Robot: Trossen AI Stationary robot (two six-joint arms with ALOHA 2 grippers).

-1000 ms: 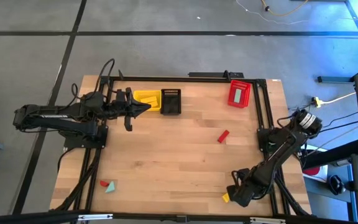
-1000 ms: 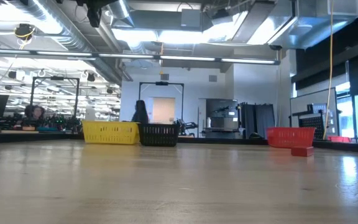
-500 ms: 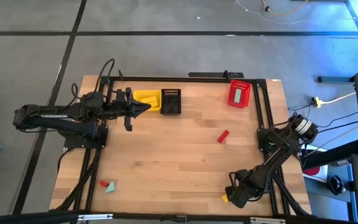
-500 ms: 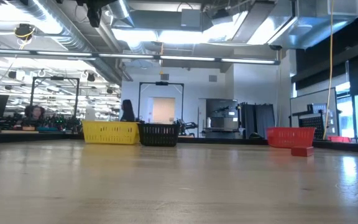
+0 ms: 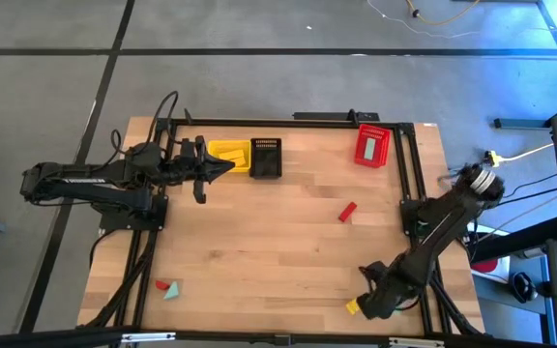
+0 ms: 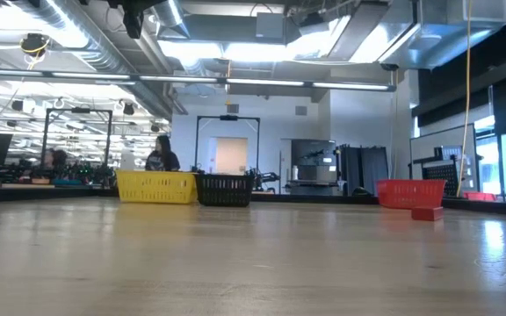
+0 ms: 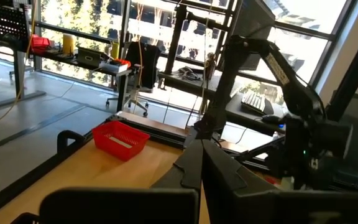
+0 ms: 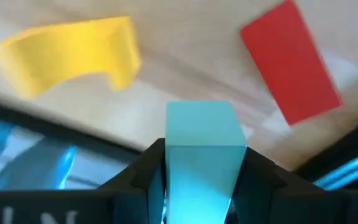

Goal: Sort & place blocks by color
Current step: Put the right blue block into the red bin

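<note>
At the table's near right corner my right gripper [image 5: 368,302] points steeply down, shut on a pale teal block [image 8: 202,149]. Beside it on the wood lie a yellow arched block [image 8: 67,53], also seen from above [image 5: 353,307], and a red block [image 8: 291,59]. Another red block [image 5: 347,212] lies mid-right. A red block [image 5: 162,286] and a teal block [image 5: 173,292] lie near the front left. My left gripper [image 5: 222,166] hangs shut and holds nothing beside the yellow basket [image 5: 228,155]. My right gripper pinches the teal block by its two opposite side faces [image 8: 169,163] between its two fingers [image 8: 149,169]. The fingers come from above, slanting down. The block's end sticks out past the fingertips; whether it is clear of the table I cannot tell.
A yellow basket, a black basket [image 5: 265,158] and a red basket [image 5: 373,146] stand along the far edge. The red basket also shows in the left wrist view [image 7: 120,139]. Black frame rails run along the table's left and right sides. A person [image 6: 159,154] stands in the room behind.
My right arm's elbow has swung a little toward the far edge, while its gripper has stayed by the yellow block at the near right corner. The person in the room behind has walked leftward.
</note>
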